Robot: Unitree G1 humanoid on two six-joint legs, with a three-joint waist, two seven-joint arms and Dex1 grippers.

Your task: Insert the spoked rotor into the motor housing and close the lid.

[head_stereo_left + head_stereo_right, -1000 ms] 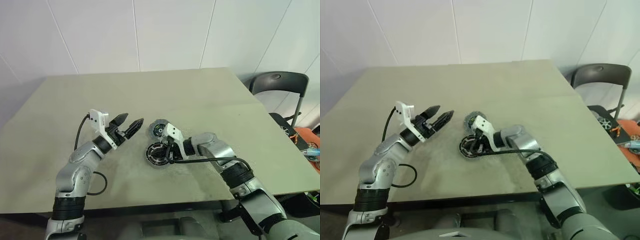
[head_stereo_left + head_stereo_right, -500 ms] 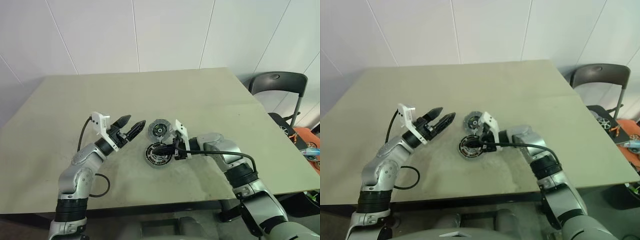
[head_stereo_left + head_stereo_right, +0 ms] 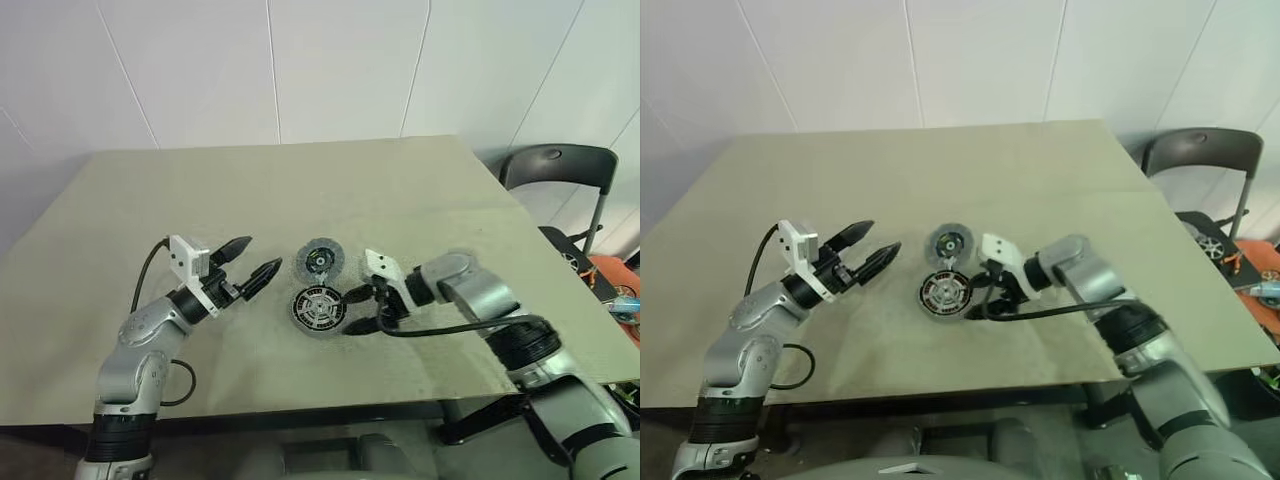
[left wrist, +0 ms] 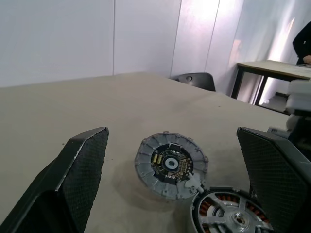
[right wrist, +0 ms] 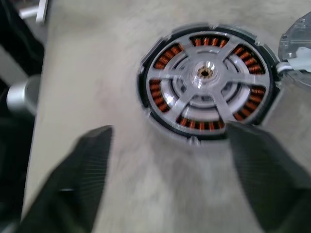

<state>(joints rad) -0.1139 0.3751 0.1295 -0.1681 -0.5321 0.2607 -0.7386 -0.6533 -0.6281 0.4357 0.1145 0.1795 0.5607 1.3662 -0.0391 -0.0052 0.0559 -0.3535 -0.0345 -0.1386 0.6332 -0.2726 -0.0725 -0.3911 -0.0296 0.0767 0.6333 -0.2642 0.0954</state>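
Observation:
The spoked rotor (image 3: 318,308) sits in the motor housing on the table, silver spokes up, with copper windings showing between them (image 5: 206,82). Just behind it sits the open lid (image 3: 320,260), a light-grey disc with a black centre (image 4: 170,165); it looks tilted, its edge touching the rotor's rim. My right gripper (image 3: 347,313) is open just right of the rotor, holding nothing, its fingers (image 5: 82,179) spread on either side. My left gripper (image 3: 265,251) hovers open and empty to the left of both parts.
The beige table (image 3: 300,180) has wide bare room behind and to the left. My right arm's black cable (image 3: 440,328) trails over the surface. A dark chair (image 3: 555,165) stands off the table's right edge, with orange items (image 3: 615,290) beyond.
My right gripper has opened and drawn back to the right, off the rotor, which stays in the motor housing. My left gripper has eased back a little to the left, still open.

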